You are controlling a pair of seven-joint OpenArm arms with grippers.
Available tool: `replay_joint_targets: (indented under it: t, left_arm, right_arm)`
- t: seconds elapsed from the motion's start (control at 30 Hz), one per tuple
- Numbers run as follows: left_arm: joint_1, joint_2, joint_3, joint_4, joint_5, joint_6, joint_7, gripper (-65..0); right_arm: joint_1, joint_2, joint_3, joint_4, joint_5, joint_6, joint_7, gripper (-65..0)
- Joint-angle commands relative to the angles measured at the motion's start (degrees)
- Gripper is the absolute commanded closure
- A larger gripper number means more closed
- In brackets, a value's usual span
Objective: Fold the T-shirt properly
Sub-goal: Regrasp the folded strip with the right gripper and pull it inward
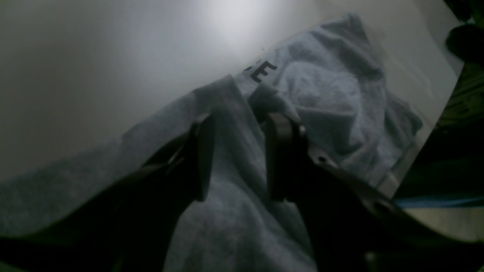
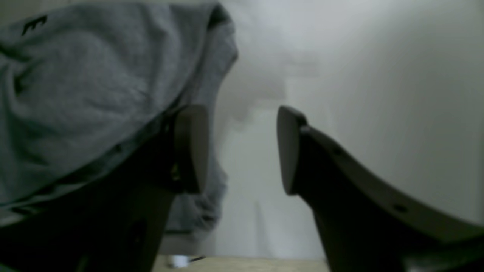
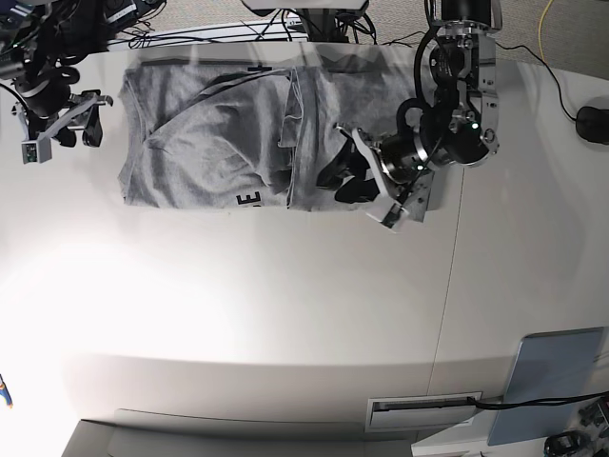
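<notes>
Leftmost in the base view, the right hand (image 3: pixel 59 129) hangs over bare white counter (image 3: pixel 285 314) just off the T-shirt's (image 3: pixel 205 143) edge, apart from the cloth. Its wrist view shows the two fingers (image 2: pixel 289 151) spread wide with only counter between them; grey fabric drapes beside and partly below the left finger, but nothing is pinched.

Next comes the T-shirt itself, a heather-grey heap lying along the far part of the counter, partly folded over on itself with creases running across it. A bit of black lettering (image 3: pixel 247 199) peeks out at its near edge.

Further right, the left hand (image 3: pixel 366 181) sits over the shirt's right portion, well above the cloth. In the left wrist view its dark fingers (image 1: pixel 278 155) stand spread, with grey fabric seen between them, well below; the fingers do not press on it. Beyond the fingertips the letter E (image 1: pixel 263 71) shows on the shirt.

A grey panel (image 3: pixel 552 381) lies at the near right corner.
</notes>
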Motion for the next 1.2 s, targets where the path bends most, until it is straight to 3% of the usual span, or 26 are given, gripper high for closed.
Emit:
replay_joint_targets:
  t: [0.0, 0.17, 0.27, 0.37, 0.47, 0.6, 0.97, 1.17]
  left_arm:
    - [-0.44, 0.00, -0.31, 1.05, -1.36, -0.33, -1.07, -24.1]
    - [0.66, -0.02, -0.31, 1.05, -1.31, -0.46, -1.22, -24.1]
    - [1.01, -0.02, -0.28, 1.05, -1.29, -0.48, -1.16, -24.1]
    - [0.94, -0.02, -0.31, 1.05, -1.31, -0.46, -1.20, -24.1]
    - [0.96, 0.00, -0.28, 1.05, -1.31, -0.46, -1.20, -24.1]
    - [0.96, 0.00, -0.28, 1.05, -1.31, -0.46, -1.20, -24.1]
    - [0.94, 0.00, -0.28, 1.05, -1.31, -0.46, -1.25, -24.1]
    - [0.94, 0.00, -0.28, 1.05, -1.29, -0.48, -1.25, -24.1]
  right_arm:
    - [0.74, 1.18, 0.42, -0.94, 2.67, 0.92, 0.83, -29.3]
    - [2.08, 2.25, -0.83, -6.32, 5.49, 2.47, 0.92, -40.2]
    - [2.10, 2.25, -1.11, -6.34, 7.93, 2.43, 0.48, -40.4]
    - [2.25, 2.25, -1.11, -6.34, 10.27, -1.16, -1.40, -40.3]
    - [2.27, 2.10, -1.11, -6.34, 14.14, -1.68, -3.43, -40.3]
    - [2.62, 2.10, -1.11, -6.95, 14.03, -3.61, -3.39, -40.3]
    - [8.35, 2.10, -1.27, -19.10, 17.66, -1.92, -6.21, -40.3]
    - [9.22, 2.12, -6.60, -22.08, 18.29, -1.97, -5.88, -40.3]
